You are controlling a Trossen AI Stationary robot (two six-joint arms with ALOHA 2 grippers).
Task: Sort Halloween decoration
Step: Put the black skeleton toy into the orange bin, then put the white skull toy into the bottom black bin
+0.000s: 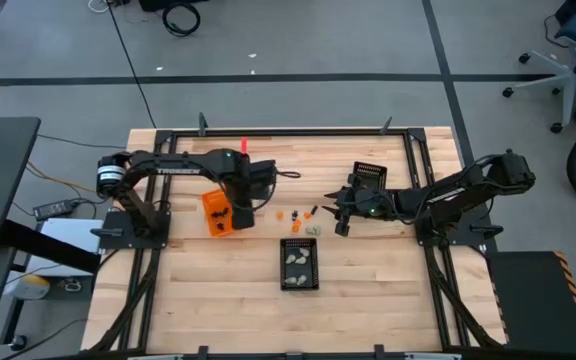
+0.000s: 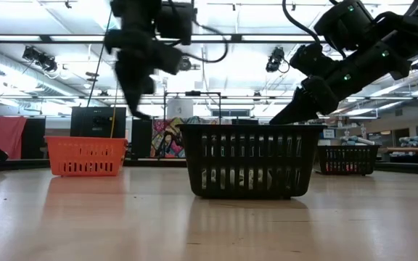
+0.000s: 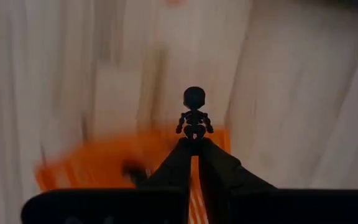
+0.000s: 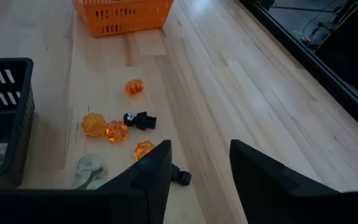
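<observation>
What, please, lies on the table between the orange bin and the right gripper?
Loose pieces: orange pumpkins, a black figure and a pale piece, seen in the right wrist view.

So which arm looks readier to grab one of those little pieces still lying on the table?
The right one. Its gripper hangs part open above the table, beside the loose pieces: orange pumpkins, a black figure and a pale piece. The left gripper is shut on a black skeleton above the orange bin, so it's busy.
</observation>
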